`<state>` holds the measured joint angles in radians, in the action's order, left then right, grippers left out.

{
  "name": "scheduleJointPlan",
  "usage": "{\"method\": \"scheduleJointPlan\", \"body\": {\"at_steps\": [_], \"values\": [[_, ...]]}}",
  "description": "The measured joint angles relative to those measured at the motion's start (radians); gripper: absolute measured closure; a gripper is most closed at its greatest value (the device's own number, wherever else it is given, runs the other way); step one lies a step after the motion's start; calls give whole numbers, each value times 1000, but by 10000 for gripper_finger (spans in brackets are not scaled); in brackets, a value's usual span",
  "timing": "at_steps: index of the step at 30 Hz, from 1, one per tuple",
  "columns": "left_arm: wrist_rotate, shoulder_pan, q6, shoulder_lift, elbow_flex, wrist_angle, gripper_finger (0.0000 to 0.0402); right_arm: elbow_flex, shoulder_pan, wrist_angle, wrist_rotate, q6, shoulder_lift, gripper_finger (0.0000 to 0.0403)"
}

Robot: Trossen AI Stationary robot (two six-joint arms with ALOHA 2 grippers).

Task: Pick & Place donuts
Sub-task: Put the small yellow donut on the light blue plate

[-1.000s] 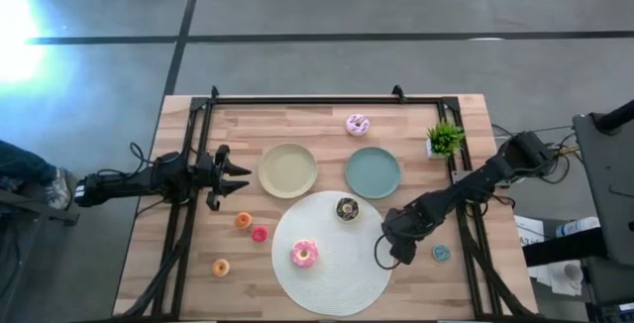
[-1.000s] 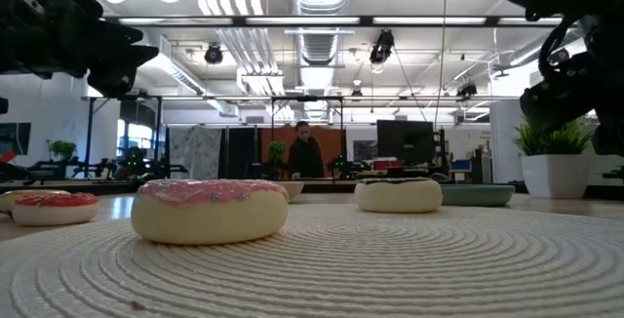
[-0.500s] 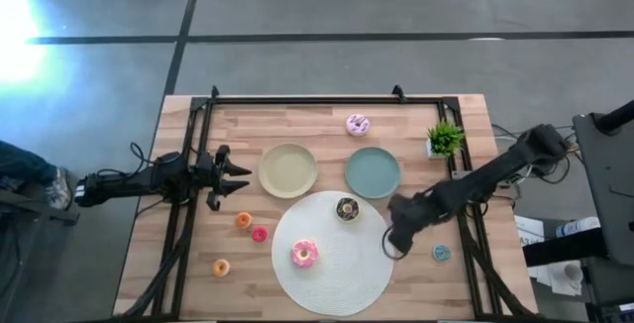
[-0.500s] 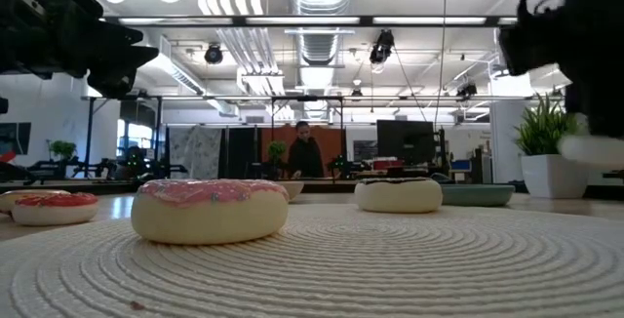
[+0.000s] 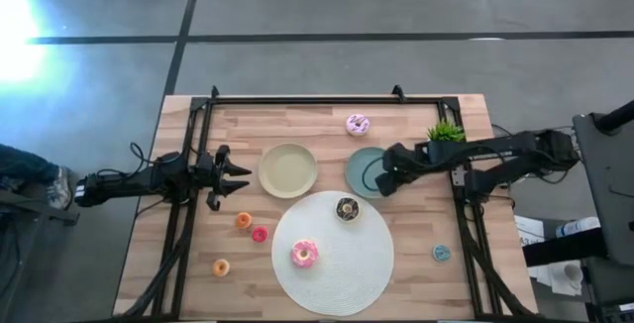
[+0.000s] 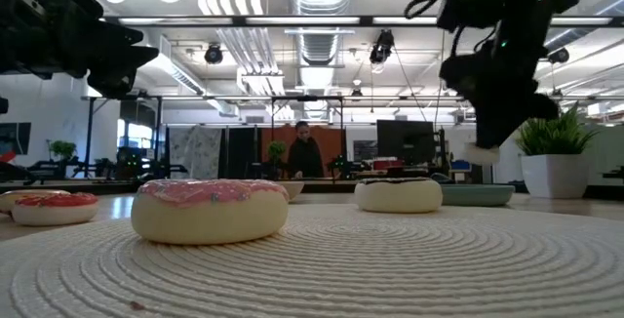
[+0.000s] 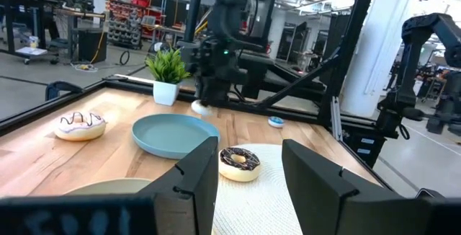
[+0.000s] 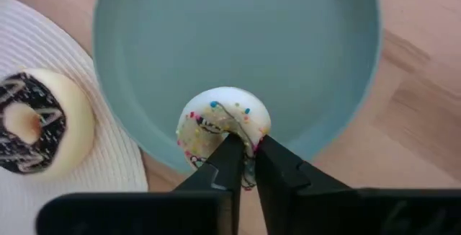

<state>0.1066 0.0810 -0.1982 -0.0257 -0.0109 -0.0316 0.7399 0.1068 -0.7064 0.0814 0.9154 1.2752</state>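
Observation:
My right gripper (image 5: 381, 179) hangs over the near right rim of the teal plate (image 5: 363, 164), shut on a cream mini donut (image 8: 223, 123) with sprinkles. My left gripper (image 5: 236, 177) waits open, left of the beige plate (image 5: 288, 169), with nothing between its fingers. A chocolate donut (image 5: 347, 208) and a bright pink donut (image 5: 304, 254) lie flat on the white mat (image 5: 332, 278). A pale pink-white donut (image 5: 357, 124) lies at the far edge. Two orange minis (image 5: 243, 221) (image 5: 221, 268) and a red-pink one (image 5: 260, 234) lie left of the mat, a blue one (image 5: 441, 254) right of it. My right gripper pinches one side of the cream donut's ring (image 8: 243, 138) between its two fingertips (image 8: 230, 159). The fingers come from above, pointing down. The donut hangs below them (image 6: 480, 152), lifted clear above the teal plate's rim (image 8: 317, 138).
A small potted plant (image 5: 446, 133) stands at the far right, close behind my right arm. A black frame (image 5: 297, 98) runs along the far edge and both sides of the wooden table. Bare wood lies near the front corners.
My right gripper has gone from the mat's right edge toward the table's far edge and a little left, to above the teal plate's rim. It has carried the cream mini donut along, lifted clear of the table.

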Motion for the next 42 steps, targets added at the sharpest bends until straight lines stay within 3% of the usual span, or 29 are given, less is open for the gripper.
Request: {"method": "scheduleJointPlan", "body": {"at_steps": [11,16,21,25,34,37,42], "values": [[0,0,0,0,0,2,273,8,12,25,-77,-124,137,250],[0,0,0,0,0,2,273,35,-38,9,75,-144,109,220],[0,0,0,0,0,2,273,35,-51,-47,119,-177,116,214],[0,0,0,0,0,2,273,35,-111,-9,219,-205,138,219],[0,0,0,0,0,2,273,47,-118,-7,142,-208,159,219],[0,0,0,0,0,2,273,50,-129,-1,199,-261,159,223],[-1,0,2,0,0,1,273,72,-124,4,164,-280,158,229]]}}
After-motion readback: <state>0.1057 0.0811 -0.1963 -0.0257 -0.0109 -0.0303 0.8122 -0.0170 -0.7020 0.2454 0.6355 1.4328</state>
